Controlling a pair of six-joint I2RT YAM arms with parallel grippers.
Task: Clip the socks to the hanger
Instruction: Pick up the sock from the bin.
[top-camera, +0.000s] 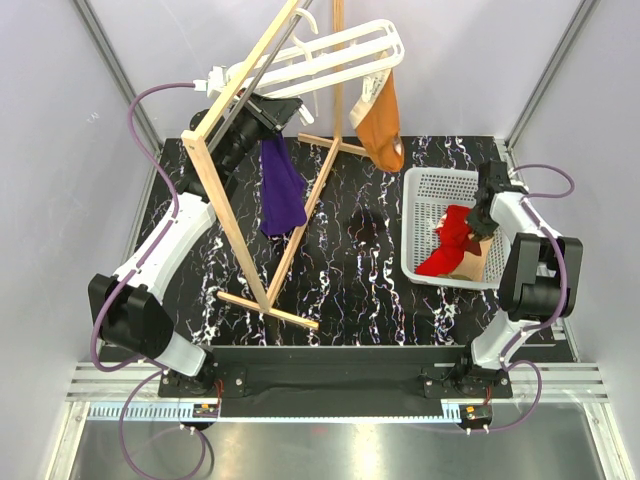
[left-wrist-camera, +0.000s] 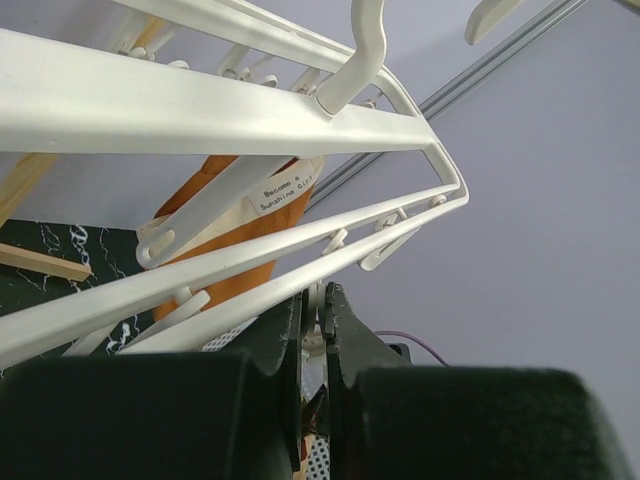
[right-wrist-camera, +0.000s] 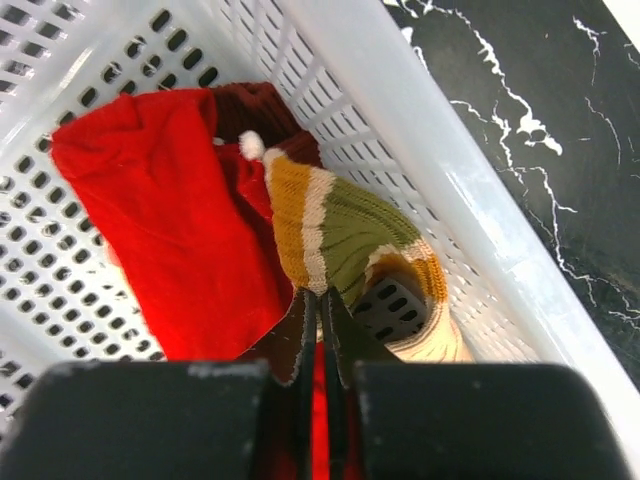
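The white hanger (top-camera: 340, 50) hangs from the wooden stand; its bars fill the left wrist view (left-wrist-camera: 200, 110). An orange sock (top-camera: 380, 125) is clipped to it and also shows in the left wrist view (left-wrist-camera: 230, 235). A purple sock (top-camera: 282, 185) hangs just below my left gripper (top-camera: 290, 110); what holds its top is hidden. The left gripper (left-wrist-camera: 322, 305) is shut on a small white peg (left-wrist-camera: 317, 300) of the hanger. My right gripper (top-camera: 478, 215) is down in the basket. There it (right-wrist-camera: 322, 298) is shut, empty, at the edge of a mustard, cream and olive striped sock (right-wrist-camera: 345, 225), beside a red sock (right-wrist-camera: 170, 230).
The tall wooden A-frame stand (top-camera: 230, 230) straddles the left half of the black marbled table (top-camera: 360, 280). The white perforated basket (top-camera: 425, 180) sits at the right; its wall (right-wrist-camera: 430, 130) runs close beside the right gripper. A maroon piece (right-wrist-camera: 250, 100) lies behind the red sock.
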